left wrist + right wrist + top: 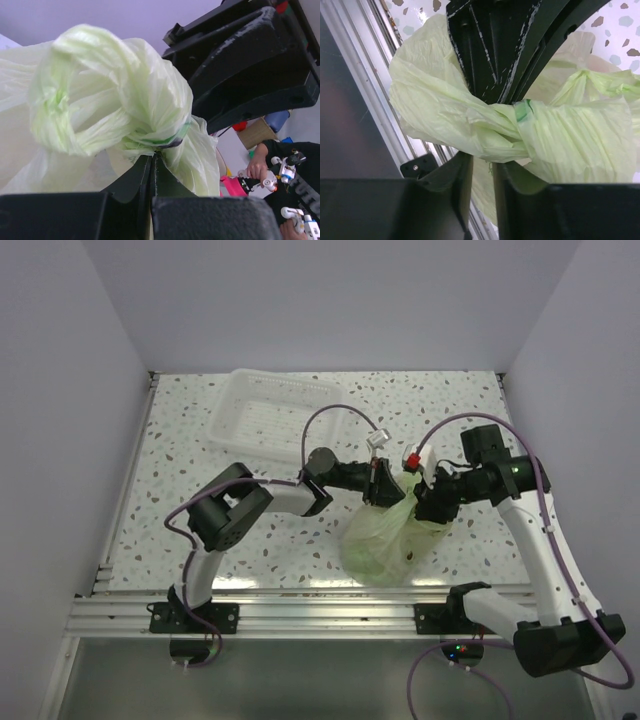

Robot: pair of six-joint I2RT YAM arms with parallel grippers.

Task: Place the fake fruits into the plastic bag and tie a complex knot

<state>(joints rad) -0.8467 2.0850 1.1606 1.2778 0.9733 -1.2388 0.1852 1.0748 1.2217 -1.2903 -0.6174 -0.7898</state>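
Note:
The pale green plastic bag (383,537) lies bunched on the table's near middle, its top pulled up between both grippers. My left gripper (383,483) is shut on a twisted handle end just below the knot (150,136), as the left wrist view (151,156) shows. My right gripper (432,502) is next to it. In the right wrist view its jaws (481,160) stand narrowly apart with bunched handle plastic at the tips, right under the knot (520,125). The fake fruits do not show; only a dark shape (405,552) shows through the bag.
The clear-white plastic basket (268,418) stands at the back left of the speckled table (200,450). The aluminium rail (300,602) runs along the near edge, just below the bag. White walls close in the left, back and right.

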